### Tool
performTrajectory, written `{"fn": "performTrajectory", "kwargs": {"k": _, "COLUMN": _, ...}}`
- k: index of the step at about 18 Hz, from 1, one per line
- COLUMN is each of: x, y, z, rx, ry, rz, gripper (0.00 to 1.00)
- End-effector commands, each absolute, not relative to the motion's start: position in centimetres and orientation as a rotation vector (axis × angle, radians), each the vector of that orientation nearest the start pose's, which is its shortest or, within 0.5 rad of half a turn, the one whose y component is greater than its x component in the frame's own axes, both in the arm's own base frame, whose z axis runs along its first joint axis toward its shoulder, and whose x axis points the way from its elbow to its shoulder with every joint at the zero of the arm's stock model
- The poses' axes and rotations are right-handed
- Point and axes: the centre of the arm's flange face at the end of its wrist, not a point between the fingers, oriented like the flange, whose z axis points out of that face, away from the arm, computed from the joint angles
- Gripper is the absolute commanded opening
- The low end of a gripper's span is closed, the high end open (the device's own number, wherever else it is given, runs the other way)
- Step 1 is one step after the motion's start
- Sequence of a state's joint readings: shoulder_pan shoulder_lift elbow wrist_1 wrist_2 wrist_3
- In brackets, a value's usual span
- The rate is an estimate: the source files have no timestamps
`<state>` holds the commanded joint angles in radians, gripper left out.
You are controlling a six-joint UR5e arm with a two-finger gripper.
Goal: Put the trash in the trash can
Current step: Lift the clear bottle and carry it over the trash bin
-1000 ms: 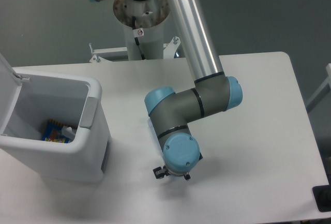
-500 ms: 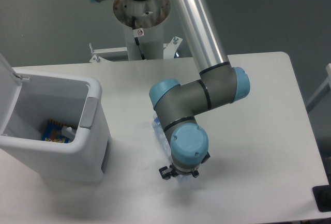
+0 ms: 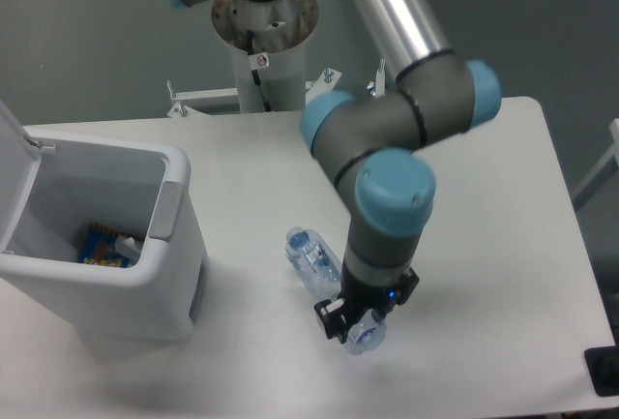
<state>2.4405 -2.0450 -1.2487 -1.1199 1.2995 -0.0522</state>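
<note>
gripper open above the bottle on the table

the two-finger gripper [image 3: 354,320] is seen open above the far end of the long crushed clear plastic bottle with a bluish tint [image 3: 324,275], whose rounded end shows just below the fingers while its other end stretches up and to the left of the gripper. compared with half a second ago, the arm has been raised and swung so that the wrist no longer covers the bottle; most of the bottle's length is now exposed, and it appears to be lying on the white table [image 3: 484,245]. this is judged as the grasp still to be made. the large boxy white-grey plastic trash can [image 3: 164,245] stands well to the left of the gripper with its lid flipped open, a blue-and-orange wrapper [image 3: 102,247] lying inside. the grasp and a leftward transfer over the rim are what remain for this item.
</note>
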Motion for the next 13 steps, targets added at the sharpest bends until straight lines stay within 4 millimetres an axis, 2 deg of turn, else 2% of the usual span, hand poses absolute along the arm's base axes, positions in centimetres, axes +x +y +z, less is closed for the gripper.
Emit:
{"fn": "performTrajectory", "kwargs": {"k": 5, "x": -40.7, "y": 56.7, "z": 49.1, "rx": -2.383, "ry": -1.075, "rz": -0.22, "gripper": 0.63}}
{"fn": "performTrajectory", "kwargs": {"k": 10, "x": -37.7, "y": 55.4, "z": 56.5, "rx": -2.244, "ry": -0.918, "rz": -0.179, "gripper": 0.63}}
{"fn": "performTrajectory", "kwargs": {"k": 13, "x": -35.7, "y": 54.9, "z": 59.3, "rx": -2.196, "ry": -0.846, "rz": -0.21, "gripper": 0.63}}
